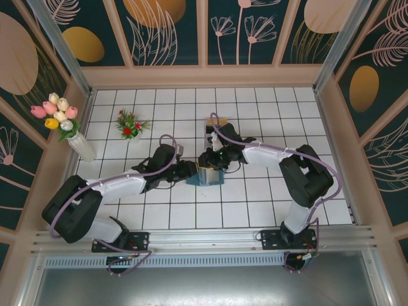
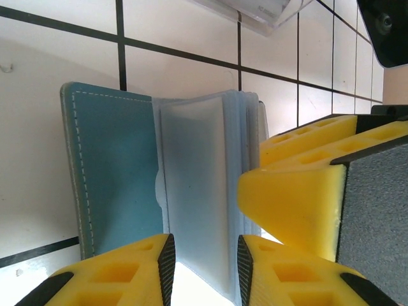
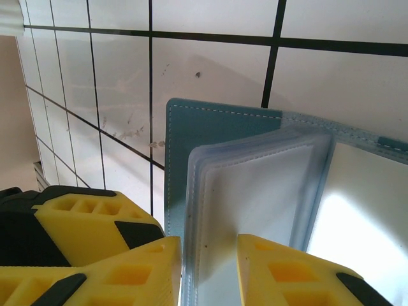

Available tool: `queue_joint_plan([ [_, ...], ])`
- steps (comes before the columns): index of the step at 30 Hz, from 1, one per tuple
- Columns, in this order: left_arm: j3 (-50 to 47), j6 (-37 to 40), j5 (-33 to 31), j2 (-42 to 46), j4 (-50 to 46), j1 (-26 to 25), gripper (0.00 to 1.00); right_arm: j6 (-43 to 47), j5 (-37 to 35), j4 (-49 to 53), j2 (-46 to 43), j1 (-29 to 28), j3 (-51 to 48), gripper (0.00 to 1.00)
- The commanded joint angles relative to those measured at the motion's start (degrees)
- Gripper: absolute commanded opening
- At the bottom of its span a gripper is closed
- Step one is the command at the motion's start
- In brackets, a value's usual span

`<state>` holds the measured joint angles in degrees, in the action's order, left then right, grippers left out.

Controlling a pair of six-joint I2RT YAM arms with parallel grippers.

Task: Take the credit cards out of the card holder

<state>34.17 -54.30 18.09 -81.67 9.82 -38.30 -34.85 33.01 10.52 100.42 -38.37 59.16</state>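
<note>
Jaws of left gripper (image 2: 205, 271) and right gripper (image 3: 209, 274) each part open at clear sleeve edges of the dark teal folding card holder (image 1: 205, 177). The white tiled tabletop (image 1: 255, 204) is open around it.

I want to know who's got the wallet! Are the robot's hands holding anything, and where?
Neither seems to hold the card holder: left gripper and right gripper each part open at its clear inner sleeves.

Ctr of tiled table (image 1: 255, 207): teal card holder (image 1: 205, 177), flanked by L gripper (image 1: 193, 171) & R gripper (image 1: 209, 160); tulip vase (image 1: 80, 145), flower pot (image 1: 129, 125) at left.
</note>
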Motion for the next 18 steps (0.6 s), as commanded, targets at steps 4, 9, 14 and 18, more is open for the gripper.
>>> queue_joint_plan([
  [4, 1.9, -0.7, 2.1, -2.2, 3.0, -1.1, 0.33, 0.4, 1.1, -0.7, -1.2, -0.2, -0.8, 0.30],
  [9, 2.1, -0.8, 2.7, -3.5, 3.7, -1.5, 0.34, 0.3, 1.1, -0.9, -1.2, -0.2, -0.8, 0.30],
  [14, 1.1, -2.0, 3.9, -2.7, 5.5, -1.6, 0.35, 0.1, 1.1, -0.8, -1.1, -0.1, -0.8, 0.27],
  [18, -0.9, -2.6, 1.3, 1.8, 2.8, -1.5, 0.31, -0.6, 0.9, -1.0, -1.7, 0.0, -0.8, 0.25],
])
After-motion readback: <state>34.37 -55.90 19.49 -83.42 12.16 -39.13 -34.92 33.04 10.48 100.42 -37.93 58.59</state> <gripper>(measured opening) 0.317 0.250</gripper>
